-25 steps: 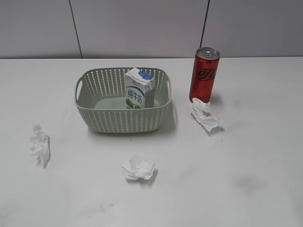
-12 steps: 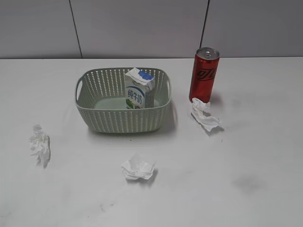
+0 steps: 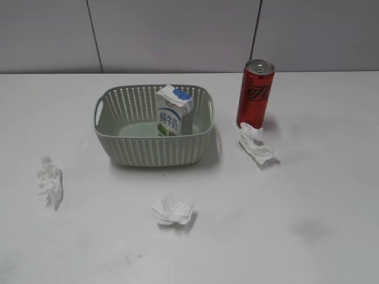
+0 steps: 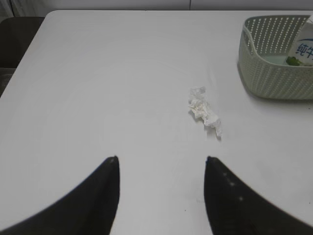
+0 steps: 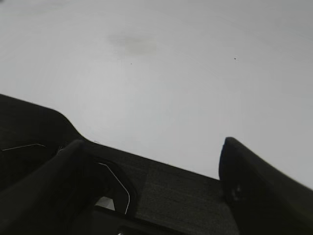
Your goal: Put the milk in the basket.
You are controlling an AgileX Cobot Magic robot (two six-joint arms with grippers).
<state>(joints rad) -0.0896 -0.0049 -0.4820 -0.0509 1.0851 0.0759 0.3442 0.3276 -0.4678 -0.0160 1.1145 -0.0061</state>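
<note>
In the exterior view we are looking down at a slant on a white bench (image 3: 308, 177) with a grey panelled wall (image 3: 177, 35) running behind it. The milk (image 3: 173, 111) is standing upright inside the pale green basket (image 3: 148, 151), toward its 3 o'clock side. A red can (image 3: 255, 93) is standing at 3 o'clock from the basket, with a crumpled tissue (image 3: 255, 144) lying just in front of it. Two more tissue wads are lying at 6 o'clock (image 3: 172, 211) and at 8 o'clock (image 3: 50, 180) from the basket. Neither arm is showing here.

In the left wrist view we are seeing the left claw (image 4: 161, 193) spread wide and gripping nothing, hanging over bare bench. One tissue wad (image 4: 204, 109) is lying beyond it, and the basket (image 4: 266, 73) with the milk (image 4: 303, 48) is sitting at 2 o'clock. A dark chair-like shape (image 4: 14, 41) is showing off the bench edge.

In the right wrist view the right claw (image 5: 151, 161) is also gaping and empty above the bench (image 5: 195, 73), where a faint smudge (image 5: 134, 45) is showing.
</note>
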